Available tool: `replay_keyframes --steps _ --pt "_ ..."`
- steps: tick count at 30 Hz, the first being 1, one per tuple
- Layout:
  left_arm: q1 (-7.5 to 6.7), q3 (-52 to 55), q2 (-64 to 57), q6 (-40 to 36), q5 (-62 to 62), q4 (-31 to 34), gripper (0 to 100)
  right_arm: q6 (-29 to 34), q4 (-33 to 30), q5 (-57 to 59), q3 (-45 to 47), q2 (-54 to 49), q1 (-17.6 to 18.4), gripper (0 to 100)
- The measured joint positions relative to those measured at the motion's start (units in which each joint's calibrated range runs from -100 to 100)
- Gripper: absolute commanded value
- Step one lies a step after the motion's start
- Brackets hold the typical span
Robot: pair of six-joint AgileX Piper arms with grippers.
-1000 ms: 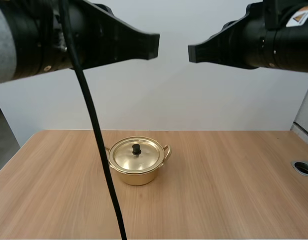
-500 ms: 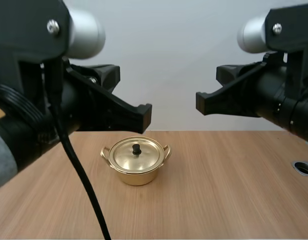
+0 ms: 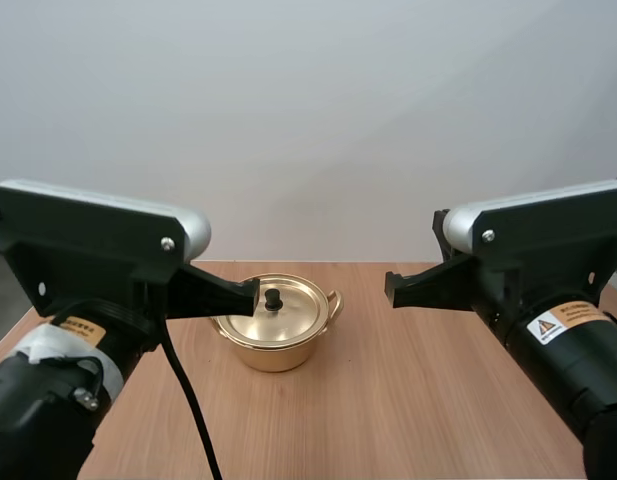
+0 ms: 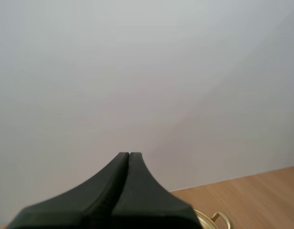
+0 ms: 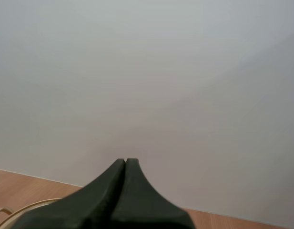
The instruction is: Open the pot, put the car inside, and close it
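Note:
A small golden pot (image 3: 278, 340) stands on the wooden table (image 3: 418, 390), with its lid (image 3: 288, 308) on and a black knob (image 3: 273, 297) on top. My left gripper (image 3: 252, 296) is shut, and its tip hangs just left of the knob, in front of the lid. My right gripper (image 3: 391, 290) is shut on nothing and sits right of the pot, apart from it. From the left wrist, the fingers (image 4: 129, 154) lie together as one wedge, with a pot handle (image 4: 219, 220) beside them. From the right wrist, the fingers (image 5: 125, 161) are also together, near the pot's rim (image 5: 23, 210).
A plain pale wall rises behind the table. Bare wood lies in front of the pot and to its right, between the two arms.
Both arms have come down but are still well above the pot's level. Their tips stay shut. The pot has not moved.

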Motion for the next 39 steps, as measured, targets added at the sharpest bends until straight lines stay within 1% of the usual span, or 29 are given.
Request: replay_keyframes --steps 5,8,11,15,19,22,25,29,33,36,39 --pt "0.28 10.1 -2.4 0.2 -13.2 0.1 0 0.0 0.0 -12.7 9.7 -3.3 -0.5 0" --pt "0.54 15.5 -3.1 -0.1 -20.6 0.0 0 0.0 0.1 -16.4 14.1 -3.3 -1.4 0" --pt "1.21 18.8 -4.3 -0.9 -26.5 0.1 0 0.0 0.7 -15.8 15.9 -3.3 -2.2 0" --pt "1.84 19.3 -4.3 -1.4 -27.8 0.1 0 0.0 1.2 -9.1 15.9 -3.3 -2.8 0" --pt "1.92 20.2 -4.3 -1.4 -20.4 0.1 0 0.0 0.6 1.5 15.9 -3.3 -3.0 0" --pt "2.46 22.1 -4.3 -1.5 -12.4 0.1 0 0.0 0.0 8.1 15.9 -3.3 -3.4 0" --pt "2.93 22.8 -4.3 -3.1 -7.2 0.1 0 1.0 0.0 11.5 16.7 -3.3 -3.4 0" --pt "3.17 22.8 -4.3 -5.4 -2.0 0.5 0 2.8 -0.2 11.4 19.6 -3.3 -3.5 0" --pt "3.47 22.8 -4.3 -5.6 0.7 1.4 0 4.4 -3.0 13.7 19.7 -3.3 -3.6 0" --pt "4.03 22.8 -4.3 -8.0 1.4 5.2 0 5.2 -3.9 12.9 19.7 -3.3 -3.6 0" --pt "4.36 22.8 -4.3 -12.4 1.4 10.0 0 5.2 -4.7 13.3 19.7 -3.3 -3.6 0"
